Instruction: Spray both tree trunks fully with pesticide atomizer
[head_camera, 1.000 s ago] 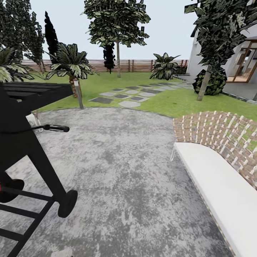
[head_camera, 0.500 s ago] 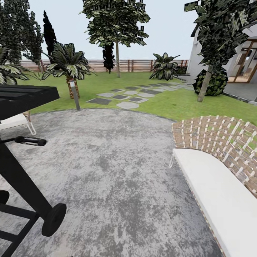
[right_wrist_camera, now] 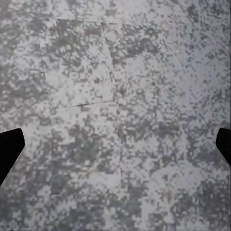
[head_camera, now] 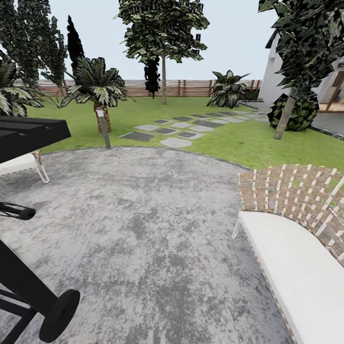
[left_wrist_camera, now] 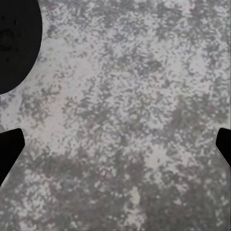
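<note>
the head view looks over a mottled grey paving (head_camera: 157,224) toward the garden's green lawn (head_camera: 229,138), which a brown slatted fence (head_camera: 191,87) closes at the far side. one tree (head_camera: 163,28) with a straight bare trunk (head_camera: 164,81) stands near the fence; a second tree (head_camera: 306,43) rises to the right, its trunk (head_camera: 285,114) leaning beside a dark round bush (head_camera: 298,112). grey stepping stones (head_camera: 177,129) cross the grass. a short palm (head_camera: 98,88) and a thin lamp post (head_camera: 102,126) stand at the paving's edge. a black wheeled grill (head_camera: 28,229) sits at left, a woven sofa with white cushion (head_camera: 296,239) at right. the pesticide atomizer cannot be made out here. the left tool (left_wrist_camera: 115,144) and the right tool (right_wrist_camera: 115,144) each hang over paving, fingertips wide apart and holding nothing.
</note>
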